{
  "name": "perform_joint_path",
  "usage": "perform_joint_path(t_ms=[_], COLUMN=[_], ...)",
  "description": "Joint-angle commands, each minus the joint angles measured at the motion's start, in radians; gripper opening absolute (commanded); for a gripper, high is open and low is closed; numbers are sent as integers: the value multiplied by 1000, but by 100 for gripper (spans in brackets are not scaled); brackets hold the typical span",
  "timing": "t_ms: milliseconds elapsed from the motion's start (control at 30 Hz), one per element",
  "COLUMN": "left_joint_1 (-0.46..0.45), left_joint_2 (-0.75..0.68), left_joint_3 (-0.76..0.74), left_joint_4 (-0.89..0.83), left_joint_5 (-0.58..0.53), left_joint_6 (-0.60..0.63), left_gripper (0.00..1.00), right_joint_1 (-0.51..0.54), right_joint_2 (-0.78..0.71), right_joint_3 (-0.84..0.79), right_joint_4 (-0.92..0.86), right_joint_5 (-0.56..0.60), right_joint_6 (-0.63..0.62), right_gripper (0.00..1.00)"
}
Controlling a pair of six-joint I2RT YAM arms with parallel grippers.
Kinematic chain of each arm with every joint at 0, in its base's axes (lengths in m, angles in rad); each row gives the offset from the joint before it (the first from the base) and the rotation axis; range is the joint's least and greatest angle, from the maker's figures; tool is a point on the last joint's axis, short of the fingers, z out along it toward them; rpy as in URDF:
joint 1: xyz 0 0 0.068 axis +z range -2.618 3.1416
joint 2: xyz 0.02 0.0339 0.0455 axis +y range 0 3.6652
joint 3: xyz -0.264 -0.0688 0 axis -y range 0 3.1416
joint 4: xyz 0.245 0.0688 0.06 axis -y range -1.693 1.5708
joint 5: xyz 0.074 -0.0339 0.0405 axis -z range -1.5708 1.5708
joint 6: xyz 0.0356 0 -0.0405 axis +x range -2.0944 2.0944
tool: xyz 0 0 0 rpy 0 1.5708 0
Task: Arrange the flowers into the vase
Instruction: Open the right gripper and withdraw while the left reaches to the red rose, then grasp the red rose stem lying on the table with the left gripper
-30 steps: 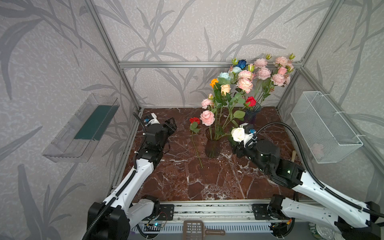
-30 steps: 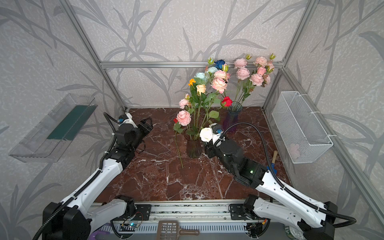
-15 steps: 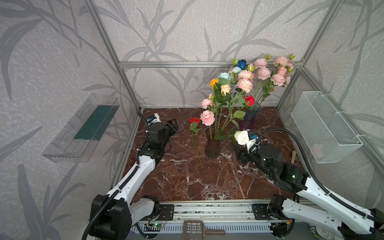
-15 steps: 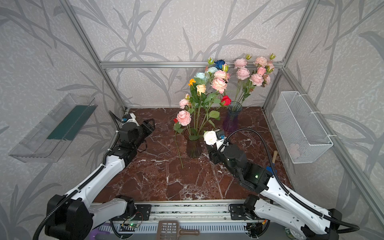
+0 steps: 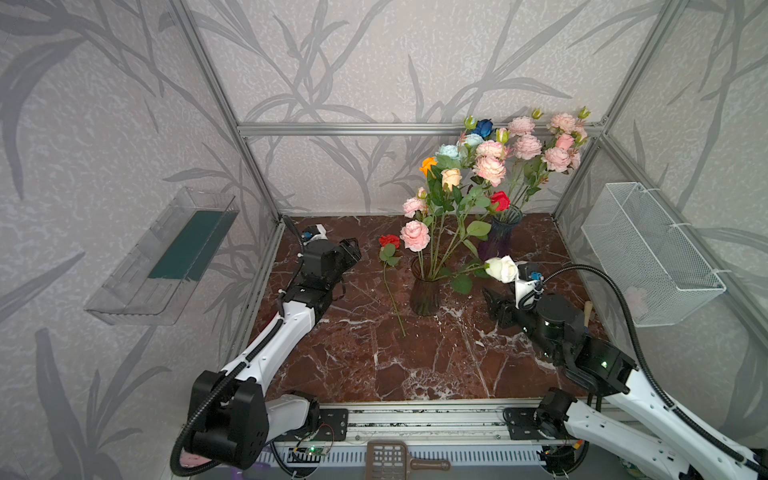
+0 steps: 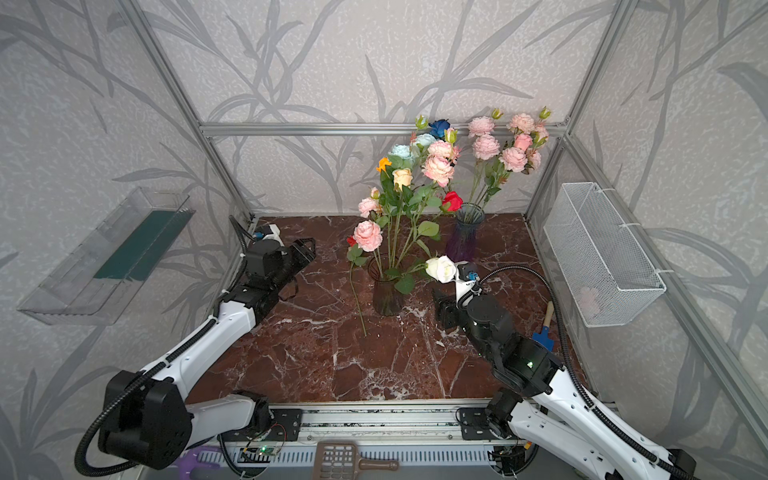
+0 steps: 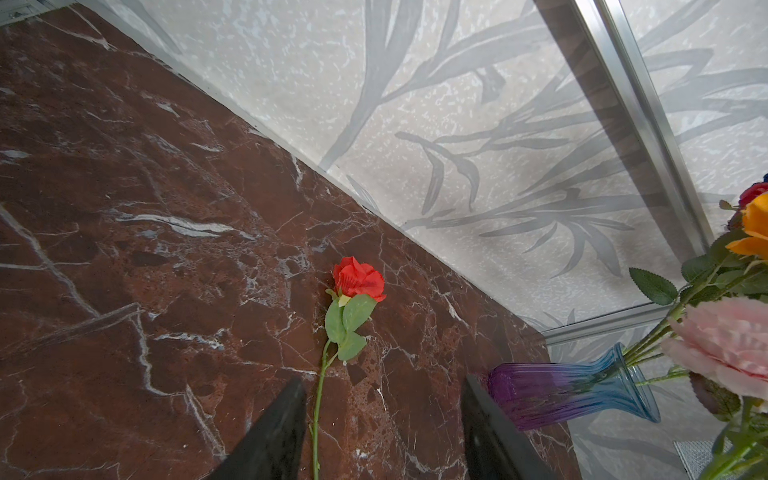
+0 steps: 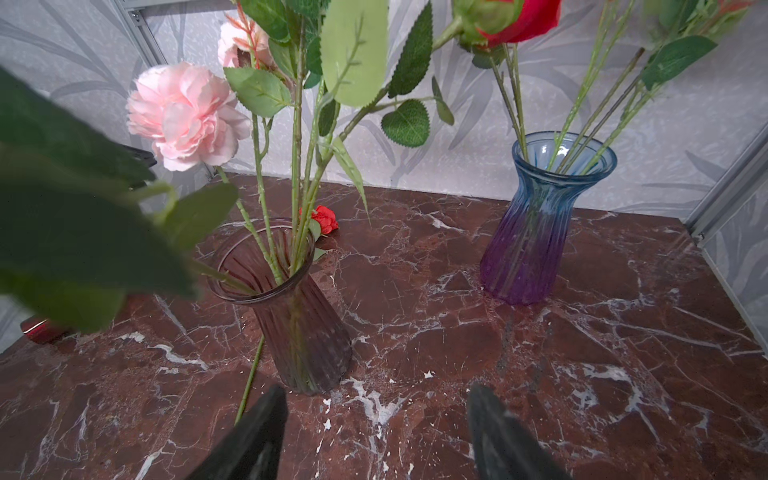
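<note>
A dark smoky vase [image 5: 424, 291] [image 6: 386, 291] [image 8: 291, 307] stands mid-table holding several flowers [image 5: 457, 178], pink, orange and pale blue. A white rose [image 5: 501, 269] [image 6: 441, 269] leans out of it to the right. One red rose [image 5: 389, 241] [image 7: 359, 279] [image 8: 325, 218] lies flat on the marble left of that vase. My left gripper [image 5: 353, 249] [image 7: 384, 399] is open just left of it, and the stem lies well below the fingers. My right gripper [image 5: 494, 305] [image 8: 378, 399] is open and empty, right of the dark vase and below the white rose.
A blue-purple vase [image 5: 498, 237] [image 7: 569, 390] [image 8: 536, 232] with pink flowers stands at the back right. A wire basket [image 5: 652, 253] hangs on the right wall and a clear tray [image 5: 166, 253] on the left. A small shovel [image 6: 544, 328] lies by the right edge.
My right gripper has drawn back and down from the white rose, which now leans a little further right. My left gripper has shifted right toward the red rose.
</note>
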Motion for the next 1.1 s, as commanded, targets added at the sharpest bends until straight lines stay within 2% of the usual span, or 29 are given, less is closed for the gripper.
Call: perform_joint_path(t_ms=[0, 200, 333, 567, 700, 800, 1000, 1067], left_joint_1=[-7, -24, -37, -74, -122, -148, -159, -166], left_joint_2=[18, 104, 226, 506, 627, 684, 780, 809], left_joint_3=[36, 93, 181, 448, 570, 603, 646, 668], left_joint_4=[-12, -74, -158, -502, -678, -724, -758, -791], left_joint_5=[18, 50, 108, 136, 82, 70, 118, 86], left_joint_6=[23, 74, 133, 283, 342, 349, 344, 341], left_gripper=[60, 60, 54, 41, 37, 37, 35, 33], right_joint_1=[-8, -11, -13, -13, -13, -13, -13, -13], right_joint_2=[-25, -122, -214, -321, -354, -366, -378, -381], right_joint_3=[-15, -122, -212, -294, -328, -345, -358, -364], right_joint_4=[-20, -44, -35, -66, -74, -73, -73, -71], right_joint_5=[16, 47, 30, 6, -13, -22, -32, -34], right_joint_6=[28, 136, 199, 247, 263, 272, 273, 276], right_gripper=[70, 70, 70, 69, 69, 69, 69, 69])
